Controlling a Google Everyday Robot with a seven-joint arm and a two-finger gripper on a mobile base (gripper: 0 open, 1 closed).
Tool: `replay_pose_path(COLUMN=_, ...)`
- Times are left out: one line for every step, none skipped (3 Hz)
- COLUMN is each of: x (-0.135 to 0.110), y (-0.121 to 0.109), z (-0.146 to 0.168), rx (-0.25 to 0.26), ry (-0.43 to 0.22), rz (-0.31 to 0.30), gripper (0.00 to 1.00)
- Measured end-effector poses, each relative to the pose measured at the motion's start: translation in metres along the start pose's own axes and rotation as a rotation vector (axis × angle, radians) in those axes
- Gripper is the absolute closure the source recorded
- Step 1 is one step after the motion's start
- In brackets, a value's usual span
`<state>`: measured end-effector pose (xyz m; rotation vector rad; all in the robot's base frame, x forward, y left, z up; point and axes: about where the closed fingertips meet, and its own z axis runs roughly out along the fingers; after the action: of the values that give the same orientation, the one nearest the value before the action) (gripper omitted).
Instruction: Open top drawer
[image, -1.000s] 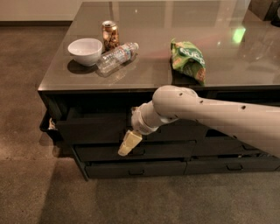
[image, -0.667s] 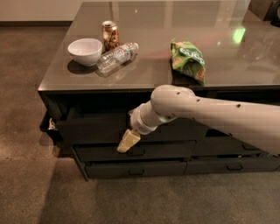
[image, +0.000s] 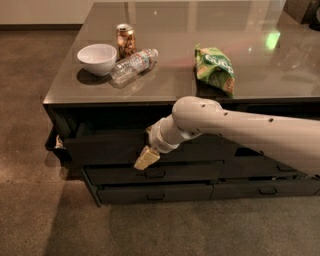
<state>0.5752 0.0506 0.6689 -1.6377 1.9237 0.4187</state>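
Note:
The top drawer (image: 102, 146) is the tall dark front just under the tabletop. It stands a little way out of the cabinet, and its left end juts past the frame. My gripper (image: 146, 158) is at the end of the pale arm that reaches in from the right. It sits against the lower middle of that drawer front, tilted down and to the left. The drawer's handle is hidden behind the gripper.
On the glossy tabletop (image: 170, 87) stand a white bowl (image: 97, 58), a can (image: 125, 40), a plastic bottle on its side (image: 133, 64) and a green snack bag (image: 215, 68). Two slimmer drawers (image: 150, 174) (image: 155, 194) lie below. Brown concrete floor surrounds the cabinet.
The gripper has shifted very slightly up and left along the drawer front. The drawer and the things on the table look unchanged.

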Motion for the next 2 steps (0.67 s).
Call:
replay_pose_path(x=0.0001, y=0.0, z=0.0, rx=0.0, ry=0.0, rz=0.0, gripper=0.28)
replay_pose_path(x=0.0014, y=0.0, z=-0.0009, rx=0.0, ry=0.0, rz=0.002, gripper=0.35)
